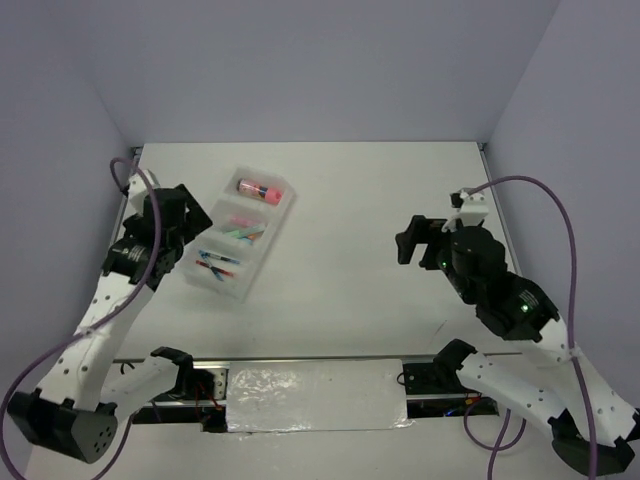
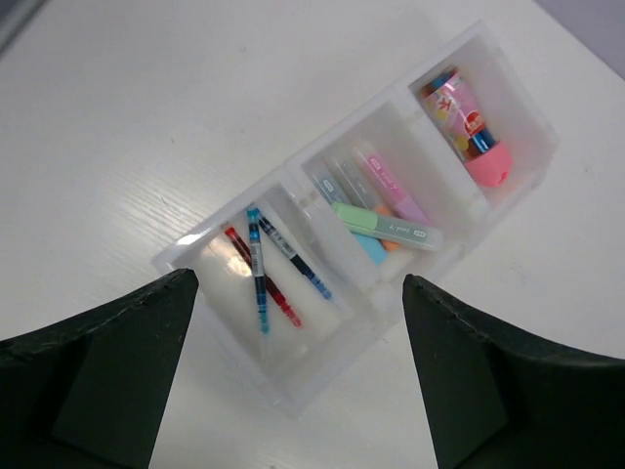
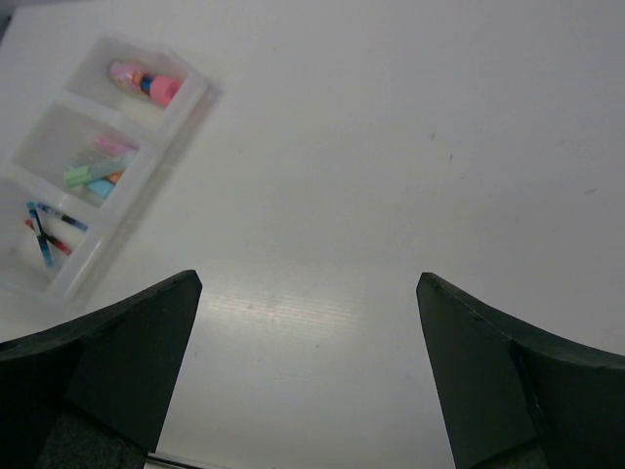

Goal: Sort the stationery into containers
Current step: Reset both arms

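The clear three-compartment tray [image 1: 283, 203] lies at the left of the table, also in the left wrist view [image 2: 532, 117] and the right wrist view [image 3: 200, 93]. A pink-red tube [image 2: 464, 125] lies in the far compartment. Green, pink, blue and orange highlighters [image 2: 386, 223] lie in the middle one. Thin blue and red pens [image 2: 262, 269] lie in the near one. My left gripper [image 1: 178, 232] is open and empty, high above the table at the tray's left side [image 2: 298, 283]. My right gripper [image 1: 412, 240] is open and empty over bare table at the right [image 3: 308, 283].
A silver foil-covered strip [image 1: 315, 395] lies at the table's near edge between the arm bases. Grey walls close the back and both sides. A purple cable [image 1: 560, 215] loops over the right arm.
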Tool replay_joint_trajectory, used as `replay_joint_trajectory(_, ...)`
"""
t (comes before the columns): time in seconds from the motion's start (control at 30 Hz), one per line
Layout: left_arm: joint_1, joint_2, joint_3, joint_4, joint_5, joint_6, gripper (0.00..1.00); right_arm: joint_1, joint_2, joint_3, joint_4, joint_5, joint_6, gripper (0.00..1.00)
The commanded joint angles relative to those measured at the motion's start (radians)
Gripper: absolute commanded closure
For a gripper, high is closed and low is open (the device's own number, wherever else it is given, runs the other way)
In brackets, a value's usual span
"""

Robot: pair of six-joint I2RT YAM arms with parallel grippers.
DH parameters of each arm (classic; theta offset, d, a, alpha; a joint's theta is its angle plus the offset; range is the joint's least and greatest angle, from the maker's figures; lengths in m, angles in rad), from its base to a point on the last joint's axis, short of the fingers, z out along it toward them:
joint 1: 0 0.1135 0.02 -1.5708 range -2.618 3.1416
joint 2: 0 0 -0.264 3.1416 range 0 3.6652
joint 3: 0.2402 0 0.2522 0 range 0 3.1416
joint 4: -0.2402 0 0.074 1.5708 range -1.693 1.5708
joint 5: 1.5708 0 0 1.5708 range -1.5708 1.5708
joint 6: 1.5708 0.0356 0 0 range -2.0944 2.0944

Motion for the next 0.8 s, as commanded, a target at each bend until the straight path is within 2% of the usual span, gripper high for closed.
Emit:
replay_joint_trajectory(0.0, -0.006, -0.109, 0.077, -0.083, -0.038, 0.157, 0.01, 0.007, -0.075, 0.099, -0.073, 0.083, -0.061, 0.00)
replay_joint_trajectory(0.17, -0.006, -0.201, 0.151, -0.152, -0.075, 0.303, 0.01, 0.005, -0.142, 0.179, -0.193, 0.137, -0.064, 0.00)
replay_joint_trajectory(0.3, -0.006, -0.291, 0.105, -0.146, -0.089, 0.366, 0.01, 0.007, -0.208, 0.202, -0.260, 0.183, -0.066, 0.00)
replay_joint_trajectory(0.57, -0.006, -0.483, -0.003, -0.124, -0.067, 0.380, 0.01, 0.005, -0.297, 0.234, -0.342, 0.258, -0.069, 0.00)
replay_joint_trajectory(0.77, -0.006, -0.486, 0.008, -0.115, -0.078, 0.372, 0.01, 0.007, -0.299, 0.225, -0.351, 0.269, -0.049, 0.00)
